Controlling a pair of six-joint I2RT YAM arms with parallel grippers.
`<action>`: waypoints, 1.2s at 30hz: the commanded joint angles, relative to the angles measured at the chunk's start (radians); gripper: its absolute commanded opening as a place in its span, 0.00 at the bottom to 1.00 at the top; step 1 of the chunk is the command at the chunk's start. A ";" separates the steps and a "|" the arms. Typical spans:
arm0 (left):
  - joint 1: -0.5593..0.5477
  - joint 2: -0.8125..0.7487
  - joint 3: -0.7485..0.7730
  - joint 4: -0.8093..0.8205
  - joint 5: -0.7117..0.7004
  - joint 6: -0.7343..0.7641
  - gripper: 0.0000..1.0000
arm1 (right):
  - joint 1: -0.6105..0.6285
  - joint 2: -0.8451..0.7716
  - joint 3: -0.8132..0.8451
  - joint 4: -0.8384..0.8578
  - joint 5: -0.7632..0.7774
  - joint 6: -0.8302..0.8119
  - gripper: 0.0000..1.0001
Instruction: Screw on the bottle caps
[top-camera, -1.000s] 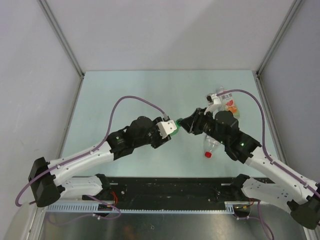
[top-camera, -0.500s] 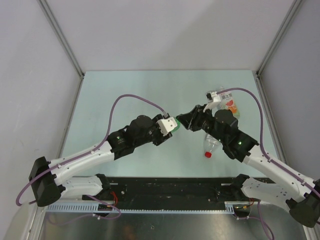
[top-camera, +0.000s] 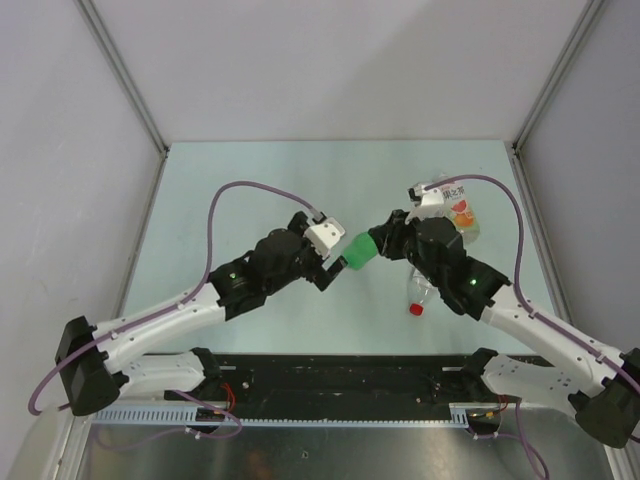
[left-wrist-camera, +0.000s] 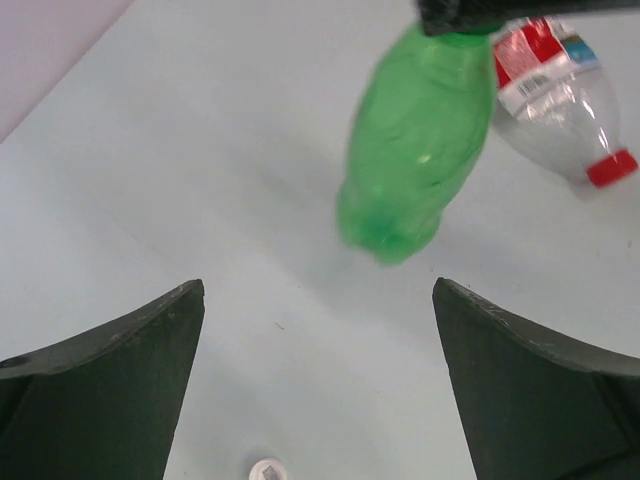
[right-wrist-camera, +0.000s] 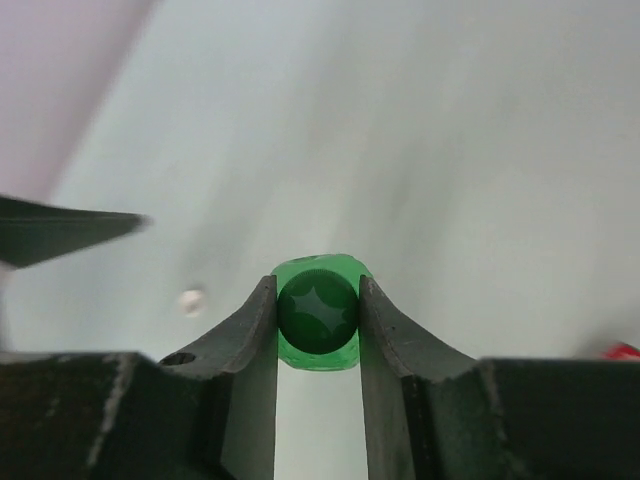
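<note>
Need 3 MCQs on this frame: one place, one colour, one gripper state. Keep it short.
1. Where is the white cap? A) screwed on a bottle B) loose on the table C) between gripper fingers
2. Cap colour on the clear bottle in the left wrist view? A) red B) blue C) white
3. The left gripper is: A) shut on a bottle B) shut on a cap C) open, empty
1B, it lies on bare table; 2A, red cap at its neck; 3C, fingers wide apart, green bottle hangs from the right gripper.
</note>
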 joint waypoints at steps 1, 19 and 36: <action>0.039 -0.092 -0.013 0.085 -0.184 -0.218 0.99 | 0.003 0.058 0.047 -0.144 0.358 -0.127 0.00; 0.315 -0.311 -0.215 0.086 -0.187 -0.653 1.00 | -0.030 0.218 -0.004 -0.066 0.457 -0.132 0.21; 0.316 -0.305 -0.237 0.070 -0.136 -0.694 0.99 | -0.034 0.190 -0.061 -0.101 0.460 -0.046 0.56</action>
